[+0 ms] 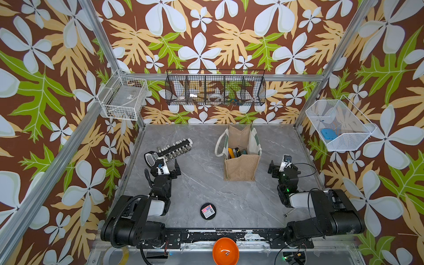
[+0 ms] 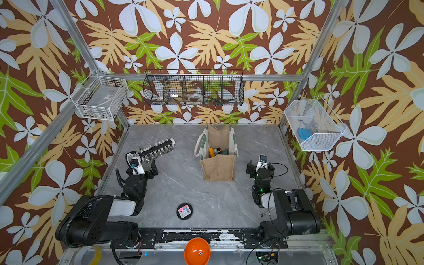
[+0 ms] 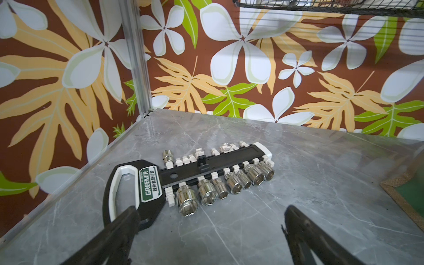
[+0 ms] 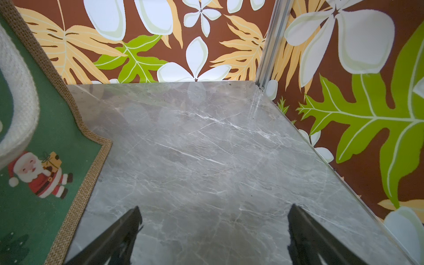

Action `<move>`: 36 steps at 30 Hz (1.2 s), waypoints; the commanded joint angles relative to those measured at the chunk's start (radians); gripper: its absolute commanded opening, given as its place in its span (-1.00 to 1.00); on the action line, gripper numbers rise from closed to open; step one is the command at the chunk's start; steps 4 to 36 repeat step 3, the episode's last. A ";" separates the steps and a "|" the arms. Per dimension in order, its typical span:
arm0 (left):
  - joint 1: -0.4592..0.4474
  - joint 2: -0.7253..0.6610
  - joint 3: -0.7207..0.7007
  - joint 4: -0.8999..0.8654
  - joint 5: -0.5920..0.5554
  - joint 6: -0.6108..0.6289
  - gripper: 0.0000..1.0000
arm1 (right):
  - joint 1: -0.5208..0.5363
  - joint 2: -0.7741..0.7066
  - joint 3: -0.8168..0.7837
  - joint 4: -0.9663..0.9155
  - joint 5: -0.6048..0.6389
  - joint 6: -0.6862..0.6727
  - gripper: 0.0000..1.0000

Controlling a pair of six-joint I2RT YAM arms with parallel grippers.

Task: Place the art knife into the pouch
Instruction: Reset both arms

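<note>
Art knife: none on the grey marble surface (image 1: 206,183). A yellow-handled tool (image 1: 230,153) inside the tan burlap pouch with green Christmas panel (image 1: 241,169), just left of the right pincer (image 4: 214,212), is probably it. Both pincers are released and empty. Risks: the right one clips the soft pouch and tips it; the left pincer (image 3: 211,212) snags the black socket rail (image 3: 213,169) just ahead.

Bright, even light, barely any shadows; slight sheen on the table (image 4: 206,142) ahead of the blurry fingers (image 4: 114,238).
</note>
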 commanded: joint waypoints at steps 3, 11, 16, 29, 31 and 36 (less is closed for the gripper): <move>0.011 -0.003 -0.002 0.027 0.015 0.001 1.00 | 0.000 -0.001 0.000 0.035 0.001 -0.008 0.99; 0.011 -0.003 -0.002 0.027 0.015 0.001 1.00 | 0.000 -0.001 0.000 0.035 0.001 -0.008 0.99; 0.011 -0.003 -0.002 0.027 0.015 0.001 1.00 | 0.000 -0.001 0.000 0.035 0.001 -0.008 0.99; 0.011 -0.003 -0.002 0.027 0.015 0.001 1.00 | 0.000 -0.001 0.000 0.035 0.001 -0.008 0.99; 0.011 -0.003 -0.002 0.027 0.015 0.001 1.00 | 0.000 -0.001 0.000 0.035 0.001 -0.008 0.99; 0.011 -0.003 -0.002 0.027 0.015 0.001 1.00 | 0.000 -0.001 0.000 0.035 0.001 -0.008 0.99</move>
